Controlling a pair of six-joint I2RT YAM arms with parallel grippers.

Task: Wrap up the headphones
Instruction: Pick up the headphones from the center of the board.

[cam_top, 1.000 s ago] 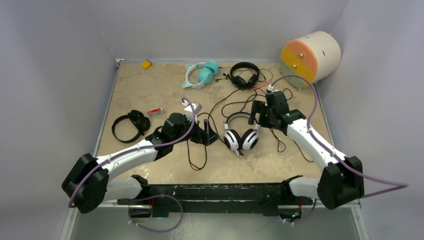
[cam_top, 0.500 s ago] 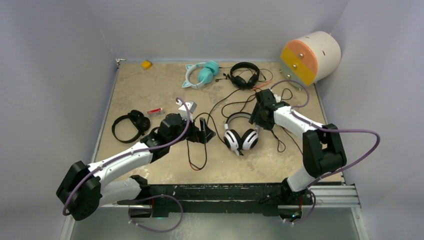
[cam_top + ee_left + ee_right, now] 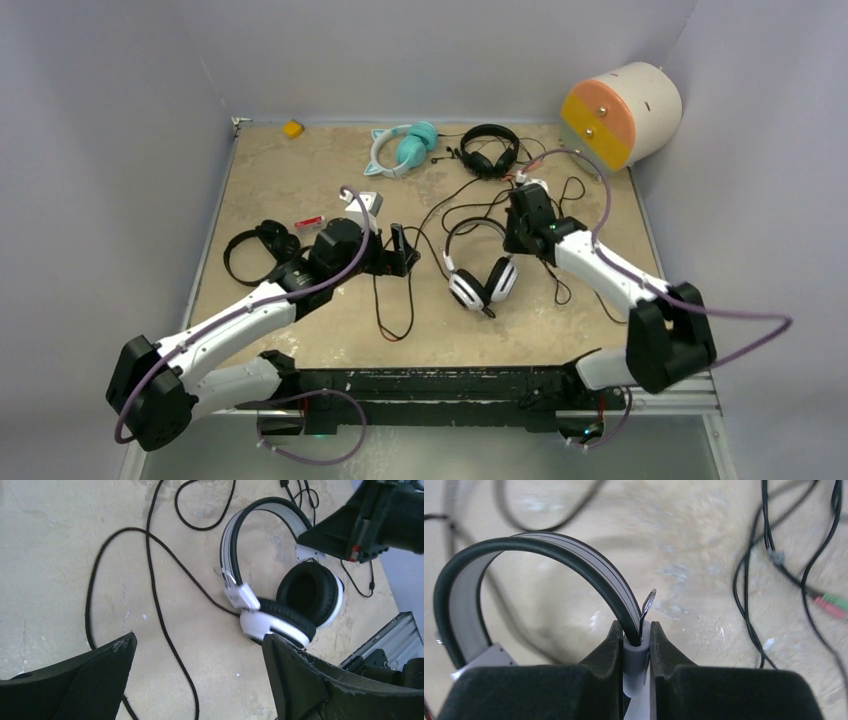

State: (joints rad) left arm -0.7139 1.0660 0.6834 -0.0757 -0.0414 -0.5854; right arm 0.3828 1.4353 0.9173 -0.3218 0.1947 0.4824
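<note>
The white-and-black headphones (image 3: pixel 480 275) lie mid-table, ear cups toward the near edge. My right gripper (image 3: pixel 517 228) is shut on the right end of their headband; in the right wrist view the fingers (image 3: pixel 637 630) clamp the grey slider piece where the dark band (image 3: pixel 549 550) enters it. My left gripper (image 3: pixel 400 250) hovers open just left of the headset. In the left wrist view its fingers (image 3: pixel 199 640) straddle bare table and a thin black cable (image 3: pixel 165 625), with the headset (image 3: pixel 290 605) ahead to the right.
Teal cat-ear headphones (image 3: pixel 402 148) and a black pair (image 3: pixel 490 150) sit at the back, another black pair (image 3: pixel 262 250) at the left beside a red stick (image 3: pixel 310 222). Loose cables (image 3: pixel 560 280) cross the middle and right. An orange-faced cylinder (image 3: pixel 620 112) is at the back right.
My right gripper has closed from open onto the headband end, and the headset has shifted slightly. My left gripper has drawn back a little, away from the headset, staying open.
</note>
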